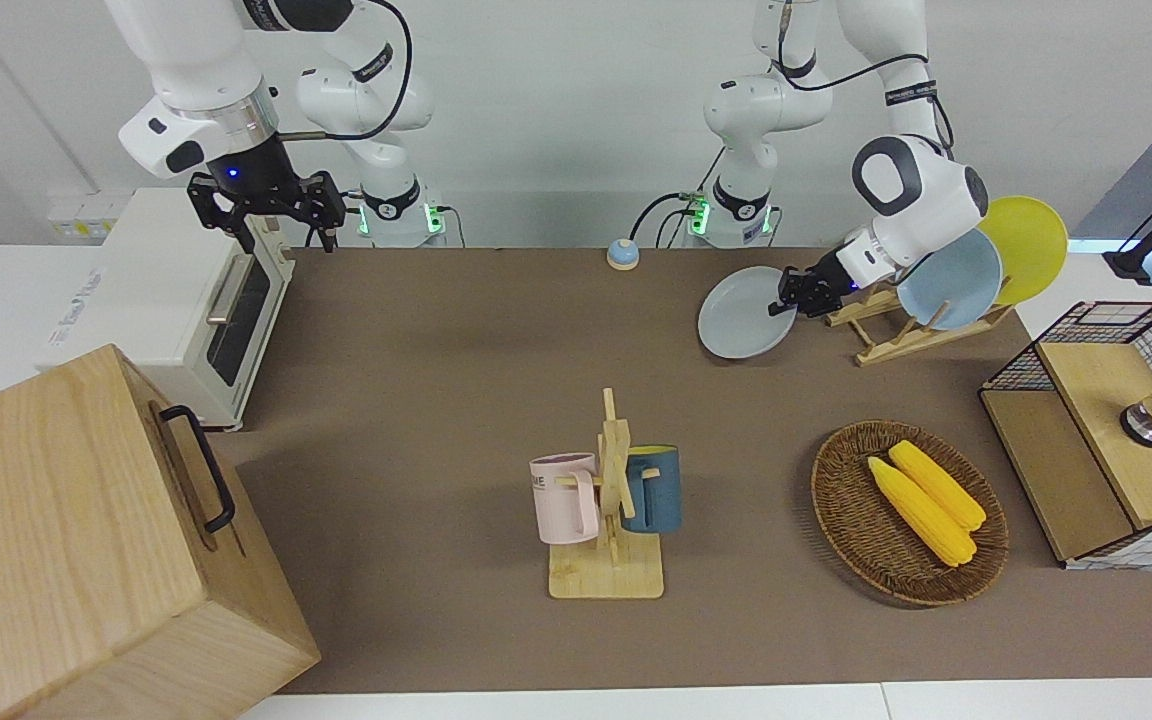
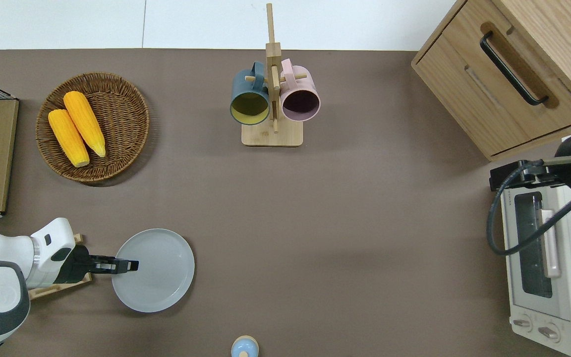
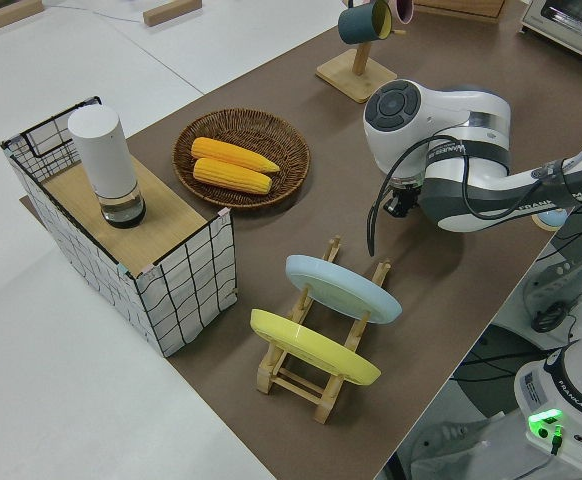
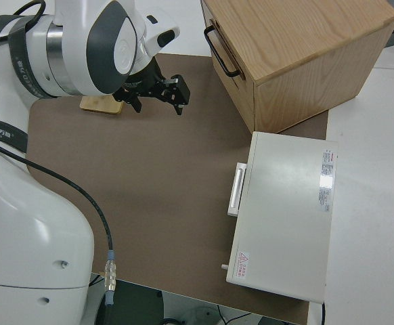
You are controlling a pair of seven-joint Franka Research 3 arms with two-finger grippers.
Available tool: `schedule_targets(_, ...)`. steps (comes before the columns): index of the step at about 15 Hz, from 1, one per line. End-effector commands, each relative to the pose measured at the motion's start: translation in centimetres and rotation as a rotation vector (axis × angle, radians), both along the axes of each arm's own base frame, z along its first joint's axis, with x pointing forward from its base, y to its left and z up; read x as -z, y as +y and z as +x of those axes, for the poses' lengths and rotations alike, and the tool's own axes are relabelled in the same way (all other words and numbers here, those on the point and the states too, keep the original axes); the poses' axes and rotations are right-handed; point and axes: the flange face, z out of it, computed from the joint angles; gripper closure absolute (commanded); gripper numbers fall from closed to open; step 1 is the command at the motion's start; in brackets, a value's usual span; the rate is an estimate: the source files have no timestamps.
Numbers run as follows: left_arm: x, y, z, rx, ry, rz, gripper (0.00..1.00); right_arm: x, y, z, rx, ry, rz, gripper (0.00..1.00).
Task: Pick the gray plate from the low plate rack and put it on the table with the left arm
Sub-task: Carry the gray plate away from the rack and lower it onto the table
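My left gripper [image 1: 784, 297] is shut on the rim of the gray plate [image 1: 742, 318], on its rack side. In the overhead view the gripper [image 2: 130, 266] holds the plate [image 2: 159, 272] nearly flat, low over the table [image 2: 340, 223] beside the low plate rack [image 1: 896, 335]. I cannot tell whether the plate touches the table. The rack [image 3: 316, 375] holds a light blue plate [image 1: 951, 278] and a yellow plate [image 1: 1031, 240]. In the left side view my arm hides the gray plate. My right gripper [image 1: 281, 225] is parked and open.
A mug tree [image 1: 606, 500] with a pink and a dark blue mug stands mid-table. A wicker basket [image 1: 826, 480] holds two corn cobs. A wire-sided box [image 1: 1086, 470], a toaster oven [image 1: 166, 300], a wooden drawer cabinet [image 1: 66, 540] and a small blue bell [image 1: 622, 254] ring the table.
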Motion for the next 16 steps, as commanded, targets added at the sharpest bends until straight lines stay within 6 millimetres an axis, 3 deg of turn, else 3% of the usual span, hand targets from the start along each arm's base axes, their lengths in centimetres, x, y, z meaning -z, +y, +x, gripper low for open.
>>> schedule_targets(1,0.4,-0.4,0.2,0.009,-0.043,0.010,0.00,-0.3,0.1,0.0,0.002,-0.005,0.003,0.017)
schedule_targets(10,-0.8,0.0,1.6,-0.024,-0.079,0.042,0.00,-0.3,0.1,0.0,0.003,-0.004,0.003,0.017)
schedule_targets(13,-3.0,0.3,2.6,-0.062,-0.087,0.081,0.00,-0.3,0.1,0.0,0.002,-0.005,0.003,0.017)
schedule_targets(16,-6.3,0.0,3.6,-0.066,-0.081,0.225,0.00,-0.3,0.1,0.0,0.003,-0.004,0.003,0.017)
